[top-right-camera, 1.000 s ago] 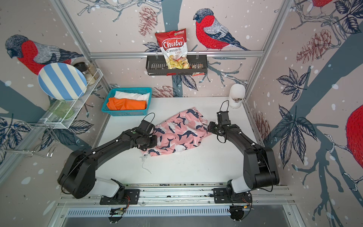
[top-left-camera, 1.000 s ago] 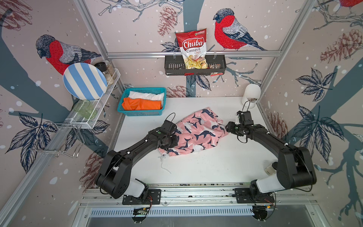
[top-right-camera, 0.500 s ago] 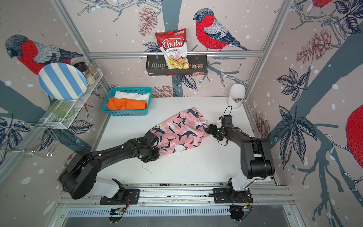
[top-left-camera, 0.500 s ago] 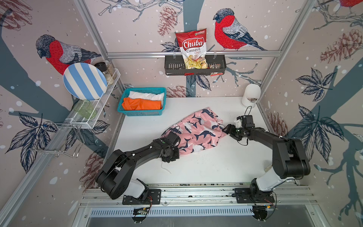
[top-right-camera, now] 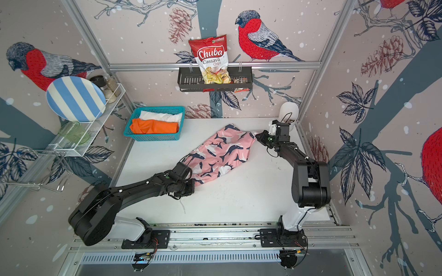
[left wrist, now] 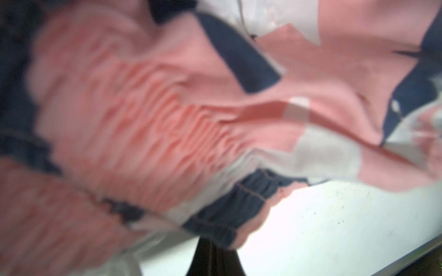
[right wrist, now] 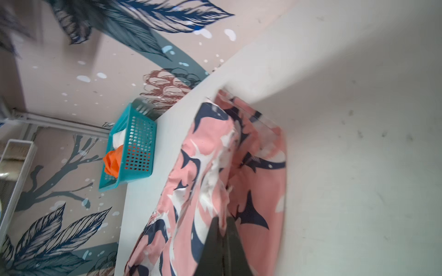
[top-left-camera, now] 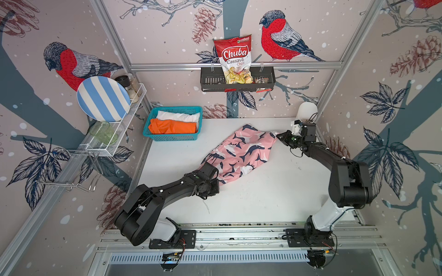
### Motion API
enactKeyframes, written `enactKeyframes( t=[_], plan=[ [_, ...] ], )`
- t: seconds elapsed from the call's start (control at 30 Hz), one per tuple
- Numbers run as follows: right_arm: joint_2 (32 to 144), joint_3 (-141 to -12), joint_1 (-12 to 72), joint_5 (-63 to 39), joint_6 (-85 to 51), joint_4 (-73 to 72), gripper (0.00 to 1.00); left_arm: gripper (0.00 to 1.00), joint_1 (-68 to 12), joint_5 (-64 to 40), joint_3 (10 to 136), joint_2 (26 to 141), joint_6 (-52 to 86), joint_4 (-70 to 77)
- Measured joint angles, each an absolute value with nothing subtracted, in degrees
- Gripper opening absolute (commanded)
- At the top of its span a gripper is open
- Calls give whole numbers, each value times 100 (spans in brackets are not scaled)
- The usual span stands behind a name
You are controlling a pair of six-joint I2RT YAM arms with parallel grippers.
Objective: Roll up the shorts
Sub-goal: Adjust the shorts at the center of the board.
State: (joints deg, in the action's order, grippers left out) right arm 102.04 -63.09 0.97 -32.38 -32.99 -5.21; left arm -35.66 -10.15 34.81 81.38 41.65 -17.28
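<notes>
The pink patterned shorts lie diagonally at the centre of the white table. At their lower-left end, the left gripper has its fingers pressed together, pinching the waistband. At the upper-right end, the right gripper pinches the fabric edge. The white shorts and orange shorts lie in the teal basket.

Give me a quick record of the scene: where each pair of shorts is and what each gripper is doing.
pink shorts: unrolled on the table, lying slantwise
left gripper: shut on their waistband end
right gripper: shut on their opposite end
orange shorts: in the teal basket
white shorts: same basket, behind the orange pair
</notes>
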Motion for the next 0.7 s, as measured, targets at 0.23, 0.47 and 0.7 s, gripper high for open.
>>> enactKeyframes(
  t=[0.23, 0.47, 0.7],
  plan=[
    [11487, -6549, -67, -3028, -3293, -602, 8, 0, -4281, -1253, 3555, 8156, 4368, -1466],
    [10466, -6757, 161, -1831, -2867, 16, 51, 4, -4591, -1258, 4705, 7876, 4447, -2097],
    [9306, -6278, 1433, -1422, -2519, 661, 52, 2, -3232, -493, 6125, 8547, 3715, -2757]
  ],
)
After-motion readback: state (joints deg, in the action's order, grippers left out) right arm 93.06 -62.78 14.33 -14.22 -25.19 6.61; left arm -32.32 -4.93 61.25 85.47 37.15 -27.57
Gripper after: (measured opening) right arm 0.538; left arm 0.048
